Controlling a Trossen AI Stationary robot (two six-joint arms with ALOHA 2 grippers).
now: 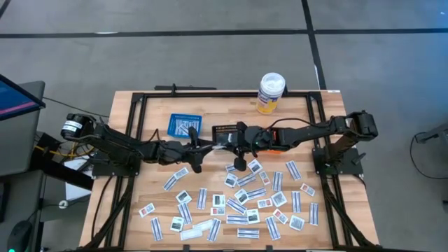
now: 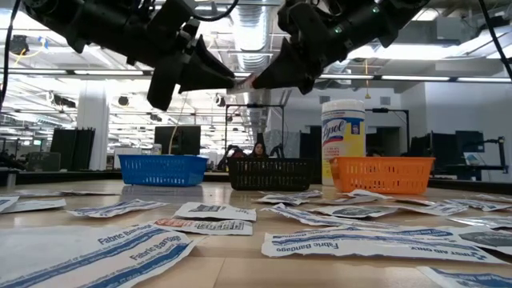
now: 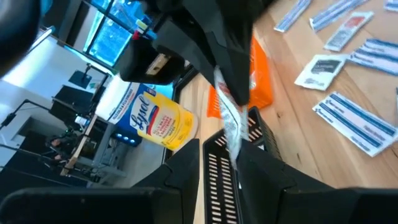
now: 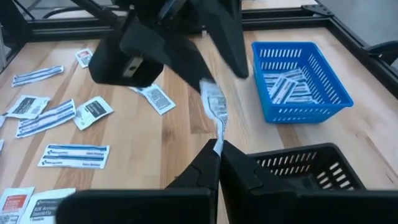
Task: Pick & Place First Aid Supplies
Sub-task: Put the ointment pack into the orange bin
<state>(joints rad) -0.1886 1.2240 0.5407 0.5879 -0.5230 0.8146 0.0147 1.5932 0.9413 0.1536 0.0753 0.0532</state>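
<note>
We've got one white packet midair: the right jaws clamped on one end, the left jaws part open around the other, just over the black basket mid-counter.

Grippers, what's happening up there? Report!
Right gripper shut on packet, left gripper part open around its other end. Held above black basket. Nothing in the way.
</note>
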